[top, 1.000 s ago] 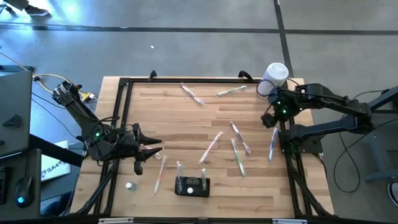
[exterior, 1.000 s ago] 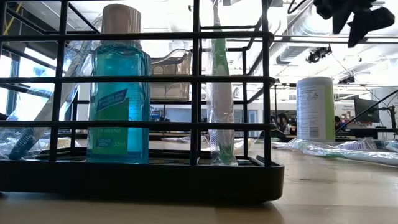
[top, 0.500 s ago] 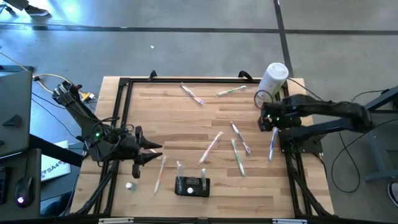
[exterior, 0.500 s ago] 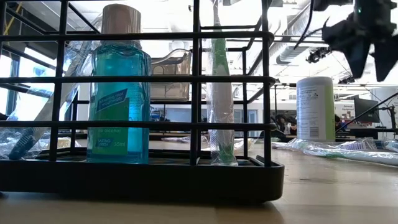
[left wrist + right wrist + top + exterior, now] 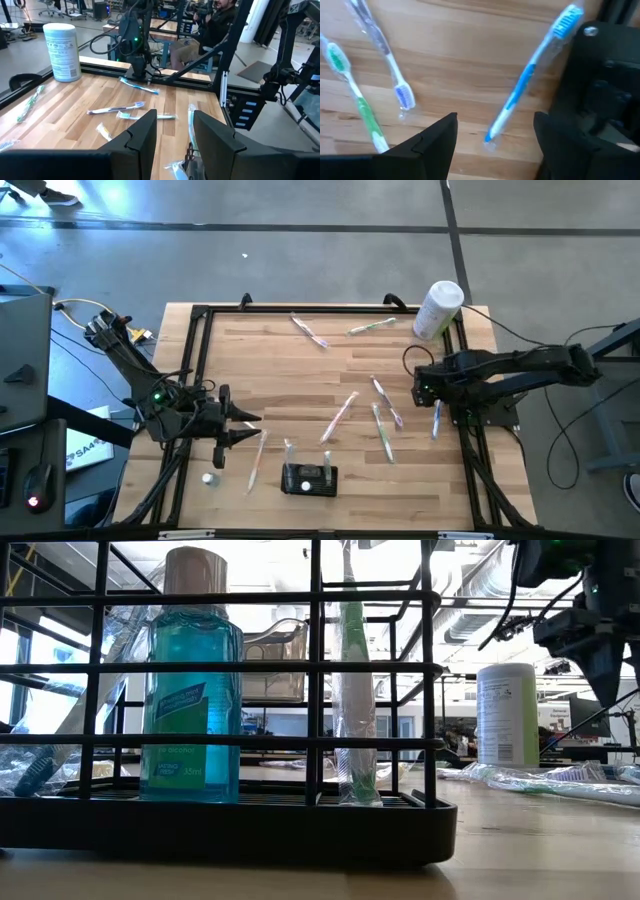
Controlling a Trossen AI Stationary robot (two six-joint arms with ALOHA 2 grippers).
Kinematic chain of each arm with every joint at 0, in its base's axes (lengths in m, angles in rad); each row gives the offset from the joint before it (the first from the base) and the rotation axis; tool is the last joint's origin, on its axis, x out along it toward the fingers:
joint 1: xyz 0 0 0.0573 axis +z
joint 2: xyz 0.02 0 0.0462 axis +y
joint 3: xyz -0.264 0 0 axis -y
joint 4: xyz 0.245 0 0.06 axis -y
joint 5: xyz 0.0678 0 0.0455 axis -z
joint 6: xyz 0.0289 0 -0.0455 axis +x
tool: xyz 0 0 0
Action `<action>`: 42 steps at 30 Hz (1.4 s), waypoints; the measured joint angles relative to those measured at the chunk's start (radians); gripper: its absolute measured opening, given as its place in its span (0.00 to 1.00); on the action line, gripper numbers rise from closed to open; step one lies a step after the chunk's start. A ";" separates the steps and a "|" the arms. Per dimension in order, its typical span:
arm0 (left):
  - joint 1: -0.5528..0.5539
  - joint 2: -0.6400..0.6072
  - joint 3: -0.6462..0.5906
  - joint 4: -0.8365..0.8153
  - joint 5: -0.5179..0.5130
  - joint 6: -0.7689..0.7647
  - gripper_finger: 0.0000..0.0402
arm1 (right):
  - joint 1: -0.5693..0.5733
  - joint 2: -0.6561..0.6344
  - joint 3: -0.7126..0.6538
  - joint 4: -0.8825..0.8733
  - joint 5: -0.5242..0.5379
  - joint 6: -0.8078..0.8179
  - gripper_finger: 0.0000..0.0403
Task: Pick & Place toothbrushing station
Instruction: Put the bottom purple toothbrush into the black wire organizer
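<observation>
The toothbrushing station, a low black wire holder, stands by the table's near edge. The low view shows its base flat on the wood, with a blue mouthwash bottle and a wrapped toothbrush upright in it. My right gripper hangs open at the table's right side and points down. A wrapped blue toothbrush lies flat on the wood below its fingers. My left gripper waits open and level at the left, above another wrapped toothbrush.
Several wrapped toothbrushes lie scattered over the table's middle and far part. A tall white container stands at the far right corner. A black frame rail runs along the right edge beside the blue toothbrush. A person sits beyond the table.
My right gripper has come down from beside the white container toward the table, shifting a little toward the near edge, and has rolled about its own axis. It now hangs over the blue toothbrush, its fingers as far apart as before.
</observation>
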State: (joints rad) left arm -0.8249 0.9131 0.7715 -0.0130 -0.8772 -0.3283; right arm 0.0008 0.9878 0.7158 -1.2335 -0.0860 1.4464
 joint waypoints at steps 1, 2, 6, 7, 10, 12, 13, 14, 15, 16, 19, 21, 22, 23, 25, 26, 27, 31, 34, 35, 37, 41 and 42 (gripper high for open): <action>0.000 0.000 0.000 -0.004 0.000 0.000 0.32 | 0.012 0.000 -0.005 0.012 0.000 0.018 0.63; 0.000 0.000 0.000 -0.008 0.000 0.000 0.32 | 0.024 0.000 -0.010 0.020 0.000 0.032 0.63; 0.000 0.000 0.000 -0.035 0.010 -0.019 0.32 | 0.073 0.008 -0.019 0.034 0.000 0.069 0.63; 0.000 0.000 0.000 -0.042 0.012 -0.021 0.32 | 0.087 0.014 -0.019 0.035 0.002 0.080 0.63; 0.000 0.001 0.000 -0.050 0.029 -0.021 0.32 | 0.124 0.035 -0.019 0.039 0.013 0.105 0.63; 0.000 0.001 0.000 -0.050 0.033 -0.022 0.32 | 0.143 0.055 -0.020 0.046 0.027 0.109 0.63; 0.000 0.001 0.000 -0.050 0.034 -0.026 0.32 | 0.150 0.064 -0.021 0.048 0.035 0.108 0.63; 0.000 0.001 0.000 -0.050 0.033 -0.034 0.32 | 0.153 0.070 -0.021 0.049 0.037 0.104 0.63; 0.000 0.001 0.000 -0.050 0.033 -0.044 0.32 | 0.151 0.074 -0.021 0.051 0.037 0.096 0.63; 0.000 0.001 0.000 -0.050 0.033 -0.051 0.32 | 0.148 0.075 -0.021 0.054 0.037 0.083 0.63; 0.000 0.001 0.000 -0.050 0.033 -0.071 0.32 | 0.139 0.075 -0.015 0.070 0.037 0.033 0.63; 0.000 0.001 0.000 -0.050 0.033 -0.073 0.32 | 0.136 0.075 0.000 0.086 0.045 0.006 0.63; 0.000 0.001 0.000 -0.050 0.033 -0.074 0.32 | 0.136 0.075 0.007 0.093 0.047 -0.010 0.63; 0.000 0.001 0.000 -0.050 0.033 -0.074 0.32 | 0.136 0.075 0.014 0.101 0.048 -0.027 0.63; 0.000 0.001 0.000 -0.050 0.033 -0.074 0.32 | 0.136 0.075 0.028 0.116 0.051 -0.054 0.63; 0.000 0.001 0.000 -0.049 0.033 -0.074 0.32 | 0.136 0.075 0.034 0.130 0.051 -0.062 0.63; 0.000 0.001 0.000 -0.049 0.033 -0.074 0.32 | 0.136 0.074 0.038 0.143 0.050 -0.068 0.63; 0.000 0.001 0.000 -0.049 0.033 -0.074 0.32 | 0.136 0.075 0.039 0.193 0.040 -0.117 0.63; 0.000 0.001 0.000 -0.049 0.033 -0.074 0.32 | 0.136 0.075 0.039 0.262 0.033 -0.200 0.63; 0.000 0.001 0.000 -0.049 0.033 -0.074 0.32 | 0.136 0.080 0.039 0.298 0.028 -0.219 0.63; 0.000 0.001 0.000 -0.048 0.033 -0.076 0.32 | 0.136 0.092 0.039 0.372 0.027 -0.262 0.63; 0.000 0.001 0.000 -0.048 0.033 -0.105 0.32 | 0.136 0.135 0.040 0.462 0.046 -0.336 0.63; 0.000 0.001 0.000 -0.048 0.033 -0.111 0.32 | 0.135 0.152 0.040 0.471 0.060 -0.351 0.63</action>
State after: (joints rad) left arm -0.8249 0.9142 0.7715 -0.0608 -0.8444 -0.4391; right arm 0.1360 1.1399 0.7563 -0.7628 -0.0260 1.0959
